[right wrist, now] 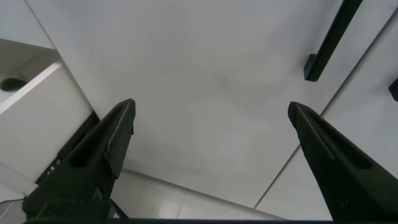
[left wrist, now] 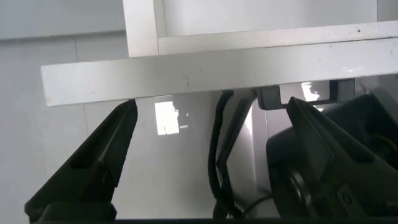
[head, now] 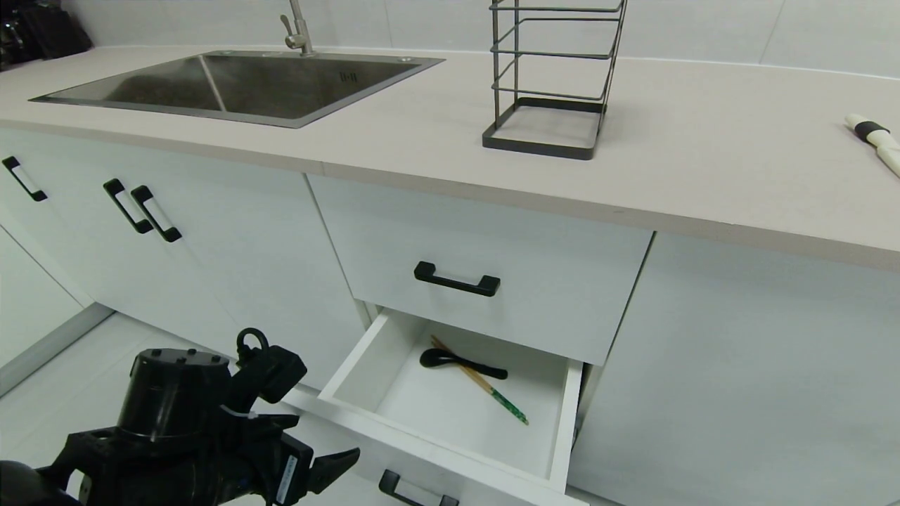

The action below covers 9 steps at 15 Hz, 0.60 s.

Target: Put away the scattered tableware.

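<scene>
The lower drawer (head: 571, 414) is pulled out. A black spoon (head: 460, 363) and a pair of wooden chopsticks with green tips (head: 481, 383) lie inside it. On the counter's far right edge rests a white utensil with a black band (head: 875, 139). My left gripper (head: 334, 467) hangs low in front of the drawer's left corner, pointing at it, and is open (left wrist: 208, 155) with nothing between its fingers; a white panel edge (left wrist: 205, 68) crosses ahead of it. My right gripper (right wrist: 211, 162) is open and empty, facing a white cabinet door (right wrist: 205, 93).
A black wire rack (head: 548, 77) stands on the counter (head: 703, 161), with a steel sink (head: 232, 81) and tap to its left. The upper drawer with a black handle (head: 457, 279) is closed. Black door handles (head: 140, 207) (right wrist: 329, 40) stick out from the cabinet fronts.
</scene>
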{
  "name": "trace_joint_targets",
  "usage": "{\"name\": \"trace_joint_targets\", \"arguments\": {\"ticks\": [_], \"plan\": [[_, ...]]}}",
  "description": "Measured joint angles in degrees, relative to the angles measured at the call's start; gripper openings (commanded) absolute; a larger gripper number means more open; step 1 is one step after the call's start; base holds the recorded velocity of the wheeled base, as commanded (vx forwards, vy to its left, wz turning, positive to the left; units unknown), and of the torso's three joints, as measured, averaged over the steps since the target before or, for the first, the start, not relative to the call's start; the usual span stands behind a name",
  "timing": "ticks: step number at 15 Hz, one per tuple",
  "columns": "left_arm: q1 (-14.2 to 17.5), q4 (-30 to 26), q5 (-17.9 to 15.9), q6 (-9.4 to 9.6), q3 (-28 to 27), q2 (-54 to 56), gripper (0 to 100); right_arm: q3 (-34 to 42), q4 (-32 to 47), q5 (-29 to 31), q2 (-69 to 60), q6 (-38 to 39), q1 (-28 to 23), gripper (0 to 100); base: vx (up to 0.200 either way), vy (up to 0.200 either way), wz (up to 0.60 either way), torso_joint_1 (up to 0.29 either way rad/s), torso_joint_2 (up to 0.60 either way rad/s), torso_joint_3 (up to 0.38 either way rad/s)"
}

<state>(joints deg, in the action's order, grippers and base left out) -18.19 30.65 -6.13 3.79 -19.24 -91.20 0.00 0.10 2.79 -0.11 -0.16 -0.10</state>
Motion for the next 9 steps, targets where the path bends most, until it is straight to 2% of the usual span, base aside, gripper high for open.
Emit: {"name": "trace_joint_targets", "arguments": {"ticks": [6,9], "plan": [[0.0,11.4,-1.4,-0.02,-0.1,-5.5,100,0.0,0.0,0.0,0.0,0.0,0.0,100,0.0,0.0,0.0,0.0,0.0,0.0],[0.0,21.1,-1.5,-0.05,-0.4,-9.8,100,0.0,0.0,0.0,0.0,0.0,0.0,100,0.0,0.0,0.0,0.0,0.0,0.0]]}}
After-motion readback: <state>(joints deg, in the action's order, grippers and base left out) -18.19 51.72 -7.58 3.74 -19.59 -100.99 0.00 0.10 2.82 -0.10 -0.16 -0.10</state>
